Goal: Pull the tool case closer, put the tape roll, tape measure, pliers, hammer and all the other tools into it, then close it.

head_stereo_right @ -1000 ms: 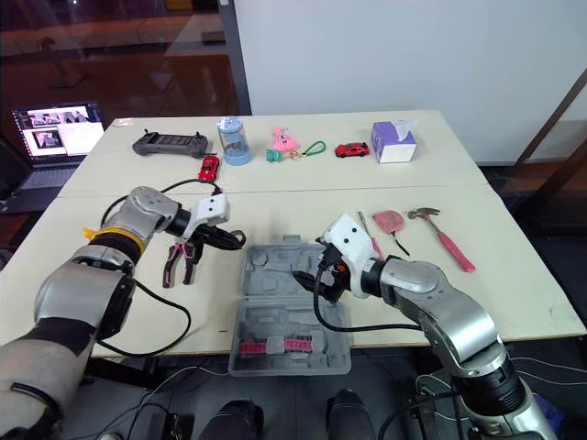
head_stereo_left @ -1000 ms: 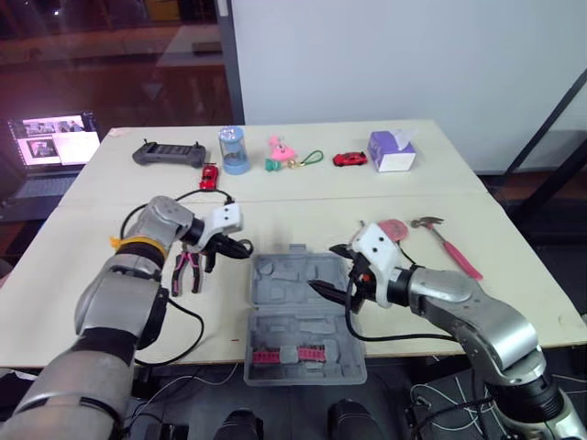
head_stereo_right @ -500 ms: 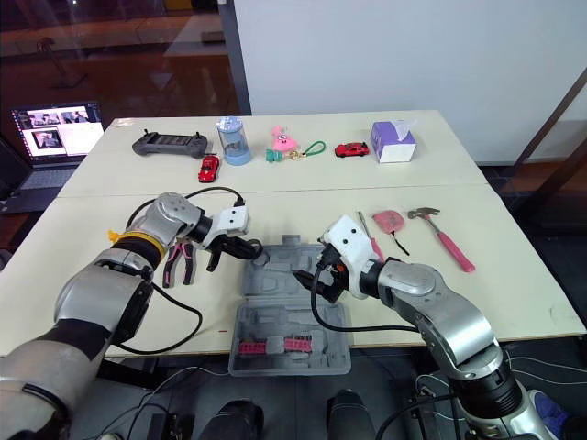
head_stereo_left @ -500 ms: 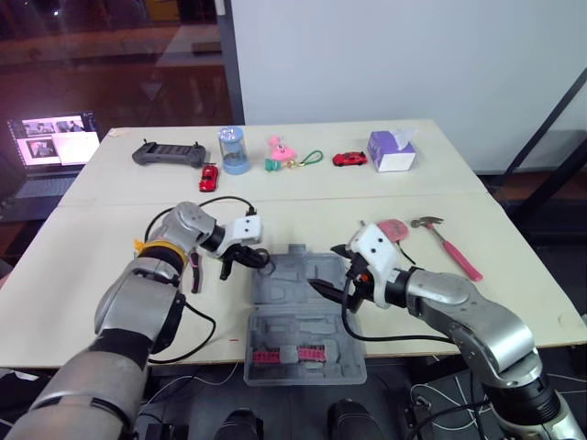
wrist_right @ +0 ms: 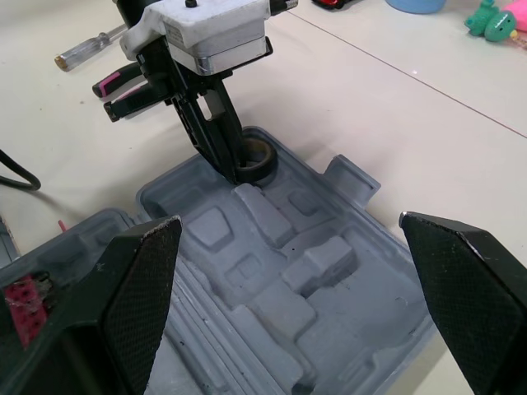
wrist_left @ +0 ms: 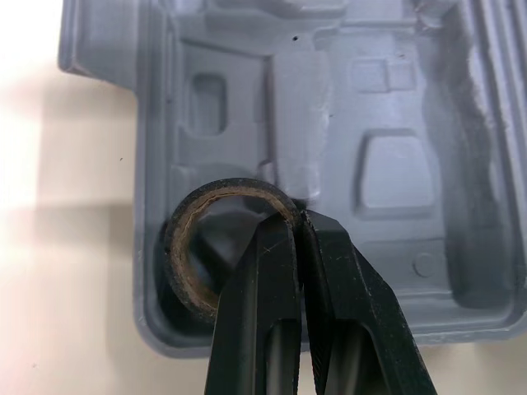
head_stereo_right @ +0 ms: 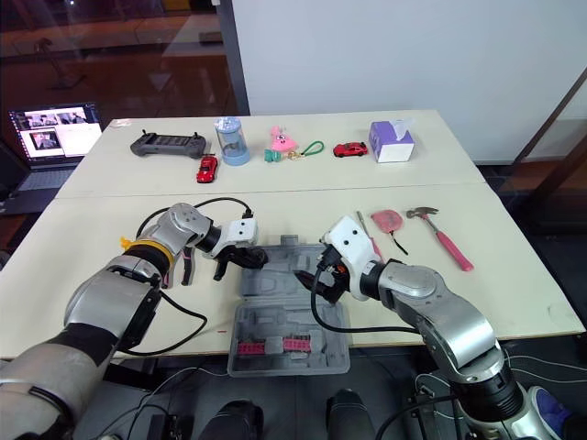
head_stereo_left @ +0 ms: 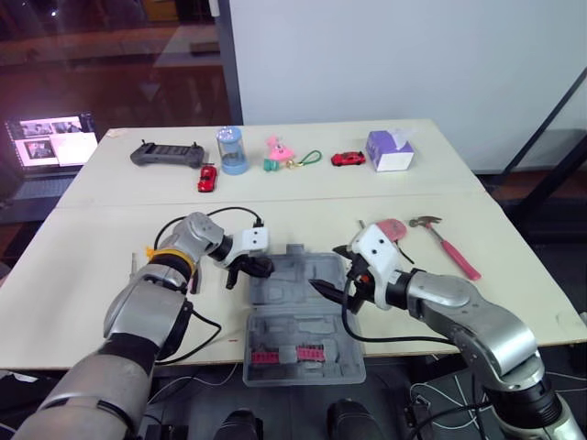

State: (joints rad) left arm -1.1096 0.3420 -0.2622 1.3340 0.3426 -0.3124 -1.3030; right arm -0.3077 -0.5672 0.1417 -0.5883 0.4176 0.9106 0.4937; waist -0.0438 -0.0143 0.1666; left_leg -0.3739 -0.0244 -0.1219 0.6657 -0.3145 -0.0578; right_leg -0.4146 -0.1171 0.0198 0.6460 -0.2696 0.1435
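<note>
Left gripper (wrist_left: 298,216) is pinching the tape roll (wrist_left: 183,284) in the open case (head_stereo_left: 293,321).
Its fingers are pressing nearly together on the roll's wall, one inside the ring and one outside, with the roll sitting in the case's far-left corner recess. The right gripper (head_stereo_left: 328,269) is hovering over the case's right side, fingers spread wide and empty. Pliers (wrist_right: 119,89) are lying left of the case; tape measure (head_stereo_left: 393,227) and hammer (head_stereo_left: 447,242) are lying to its right.
</note>
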